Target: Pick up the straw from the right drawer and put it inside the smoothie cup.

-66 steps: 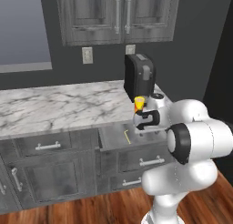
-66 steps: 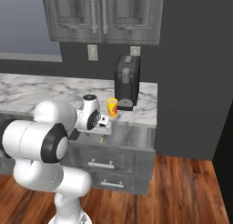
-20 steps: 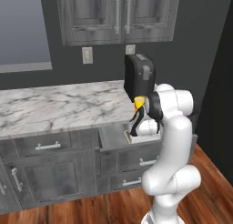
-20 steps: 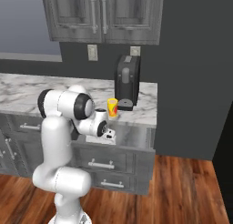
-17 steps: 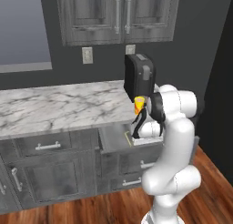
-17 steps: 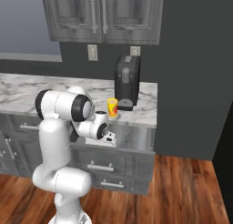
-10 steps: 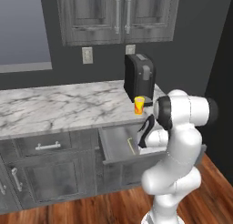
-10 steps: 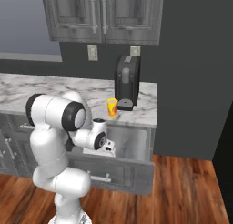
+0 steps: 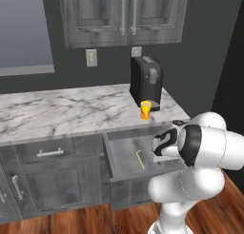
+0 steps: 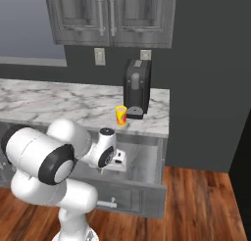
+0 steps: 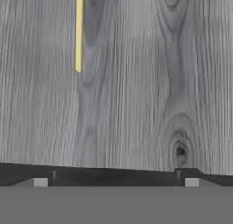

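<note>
Item: right drawer (image 9: 125, 158). Grey wood-grain box, pulled out from under the counter (image 9: 57, 112) so its floor is exposed from above; this gives the arm a way down to the contents.

Item: straw (image 9: 140, 159). Thin yellow-green stick with a bent end, lying flat on the drawer floor, toward the middle. In the hand view it (image 11: 79, 32) runs along the upper left of the frame, bent end at the top edge, well off the centre line between the fingertips. Nothing touches it.

Item: smoothie cup (image 9: 146, 110). Small yellow-orange cup with red markings, upright on the counter near the front edge, just in front of the black appliance (image 9: 146, 82) and directly behind the open drawer. Its mouth faces up, ready to receive the straw.

Item: end effector (image 9: 160, 145). Hanging over the right part of the drawer, camera aimed at the drawer floor. Fingers spread to full width, holding nothing.

Judgement: the pick is not yet made. The hand would need to shift sideways toward the straw and descend so the fingers straddle it; a stick this thin lying flat on wood may slip from a loose pinch.
</note>
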